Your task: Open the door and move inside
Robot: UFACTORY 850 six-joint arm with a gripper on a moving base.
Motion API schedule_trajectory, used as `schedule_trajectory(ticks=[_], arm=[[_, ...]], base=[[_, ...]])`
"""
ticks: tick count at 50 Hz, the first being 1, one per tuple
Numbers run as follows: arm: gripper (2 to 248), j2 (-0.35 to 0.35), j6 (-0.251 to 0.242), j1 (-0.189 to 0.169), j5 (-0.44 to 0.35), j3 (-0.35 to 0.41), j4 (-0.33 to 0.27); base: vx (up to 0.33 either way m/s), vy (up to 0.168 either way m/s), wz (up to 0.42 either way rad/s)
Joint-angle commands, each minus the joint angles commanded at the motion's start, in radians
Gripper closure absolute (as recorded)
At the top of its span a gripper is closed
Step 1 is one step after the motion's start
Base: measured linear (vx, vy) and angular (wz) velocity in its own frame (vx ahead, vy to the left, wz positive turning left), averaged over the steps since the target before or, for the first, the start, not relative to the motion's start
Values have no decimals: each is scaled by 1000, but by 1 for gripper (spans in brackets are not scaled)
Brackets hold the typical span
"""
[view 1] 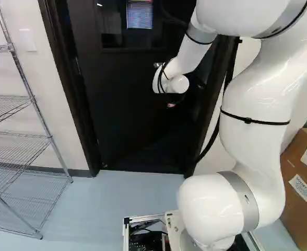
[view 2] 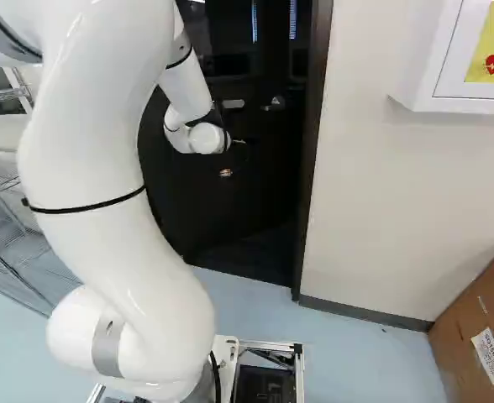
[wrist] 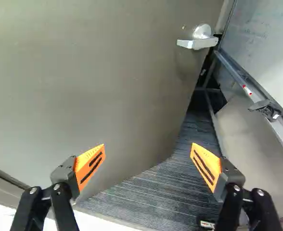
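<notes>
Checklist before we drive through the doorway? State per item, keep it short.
1. Door ajar: ok, carpet shows past its edge.
2. End effector holding nothing: ok, fingers open, nothing gripped.
3. End effector off the handle: ok, the handle is ahead, beyond the fingers.
4. Gap wide enough for the base: cannot tell; I'd push the door further first.
5. Arm safe from the door frame while driving: cannot tell, probably worth a check.
6. Base inside: not ok, it is short of the doorway.
</notes>
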State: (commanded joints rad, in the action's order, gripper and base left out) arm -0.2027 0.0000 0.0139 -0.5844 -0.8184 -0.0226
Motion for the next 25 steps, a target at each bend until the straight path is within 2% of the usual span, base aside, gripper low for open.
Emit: schedule_trajectory(ticks=[25], arm=[[3,125,0,1,-116,136,0]], base=[[0,0,0]])
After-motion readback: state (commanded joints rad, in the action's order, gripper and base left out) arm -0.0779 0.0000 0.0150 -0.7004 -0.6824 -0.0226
